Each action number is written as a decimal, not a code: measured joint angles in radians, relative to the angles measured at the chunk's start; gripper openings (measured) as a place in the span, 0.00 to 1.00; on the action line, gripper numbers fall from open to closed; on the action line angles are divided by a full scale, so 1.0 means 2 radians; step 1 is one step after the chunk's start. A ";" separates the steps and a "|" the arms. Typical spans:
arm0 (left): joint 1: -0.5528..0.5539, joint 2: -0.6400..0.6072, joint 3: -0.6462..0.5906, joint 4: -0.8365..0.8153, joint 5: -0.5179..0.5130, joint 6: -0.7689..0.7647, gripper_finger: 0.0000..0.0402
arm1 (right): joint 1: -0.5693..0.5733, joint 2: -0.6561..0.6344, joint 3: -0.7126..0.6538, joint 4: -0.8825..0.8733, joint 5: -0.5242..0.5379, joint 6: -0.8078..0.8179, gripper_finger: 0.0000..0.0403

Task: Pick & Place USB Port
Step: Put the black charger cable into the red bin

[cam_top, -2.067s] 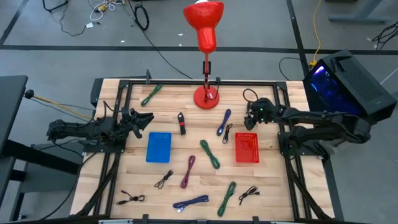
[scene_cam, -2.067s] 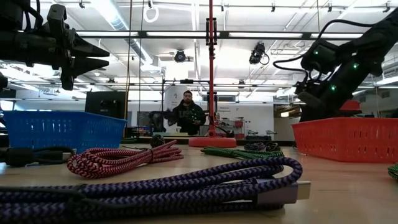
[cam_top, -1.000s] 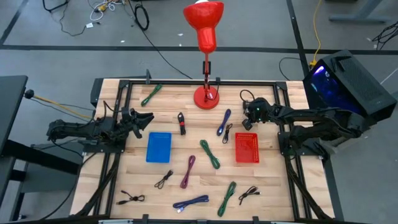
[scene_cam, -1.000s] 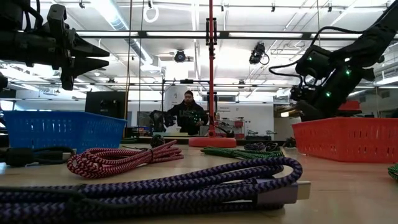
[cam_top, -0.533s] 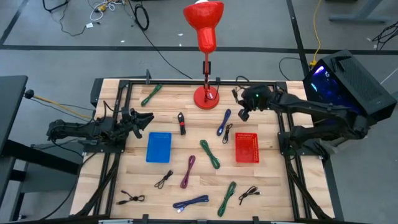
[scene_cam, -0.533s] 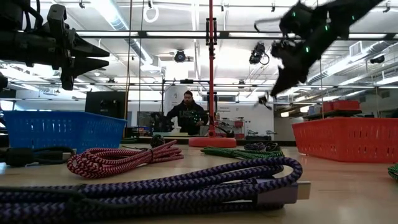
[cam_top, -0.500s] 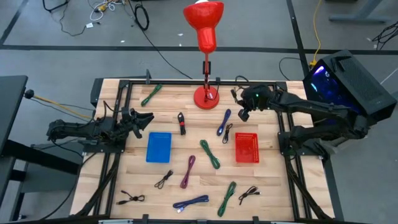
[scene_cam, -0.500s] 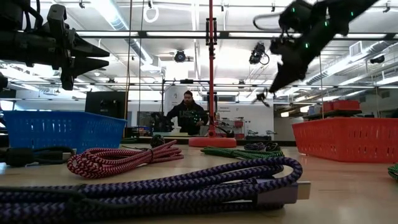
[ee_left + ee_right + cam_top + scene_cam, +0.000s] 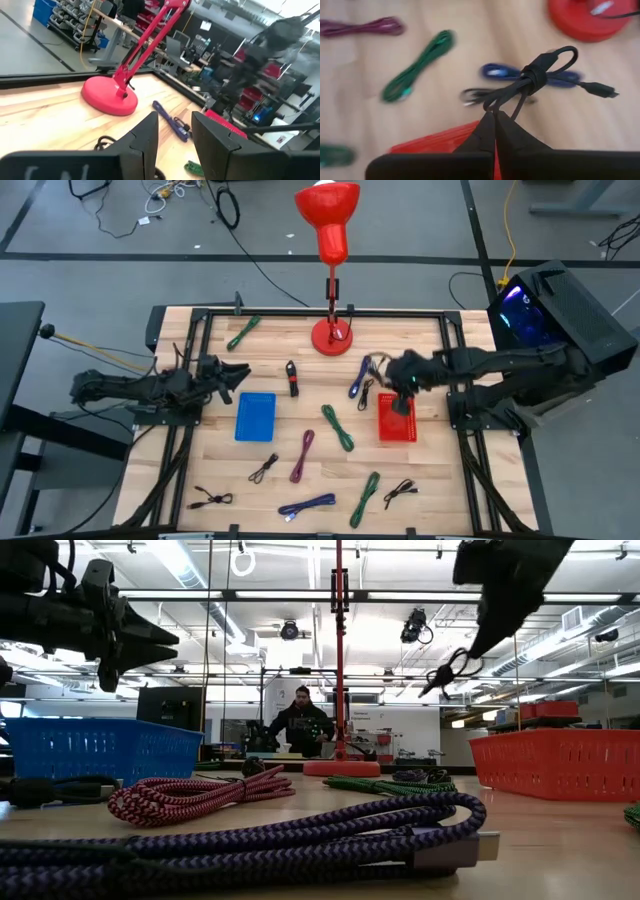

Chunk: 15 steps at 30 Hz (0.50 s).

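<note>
My right gripper (image 9: 494,118) is shut on a small black USB cable (image 9: 535,75), a bundle bound by a tie, with a plug (image 9: 601,90) sticking out. In the high view the gripper (image 9: 392,377) hovers over the far left corner of the red basket (image 9: 397,420). The low view shows the gripper (image 9: 487,635) high up, the cable (image 9: 446,670) hanging under it. My left gripper (image 9: 238,374) waits open above the table's left side, beyond the blue basket (image 9: 255,417). My right gripper pinches the looped end of the black cable bundle (image 9: 493,106) between its two fingertips. The fingers slant downward from the table's right side. The bundle is lifted clear of the table, and its tied middle and plug reach out past the fingertips.
A red lamp base (image 9: 332,336) stands at the far middle. Several bundled cables lie about: purple (image 9: 358,377) and black (image 9: 366,392) ones left of the red basket, green (image 9: 337,427), maroon (image 9: 302,456), and more along the near edge (image 9: 307,506).
My right gripper, shut on the black cable, has risen from the table's far right part, lifting the cable clear. It has then swung toward the near edge, over the red basket's far left corner.
</note>
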 joint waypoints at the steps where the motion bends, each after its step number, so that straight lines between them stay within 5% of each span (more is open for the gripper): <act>1: 0.000 0.005 0.000 0.000 0.000 -0.002 0.30 | 0.017 0.000 0.000 -0.005 0.000 0.015 0.00; 15: 0.000 0.027 -0.001 0.014 0.002 -0.006 0.30 | 0.203 0.001 -0.003 -0.091 0.002 0.262 0.00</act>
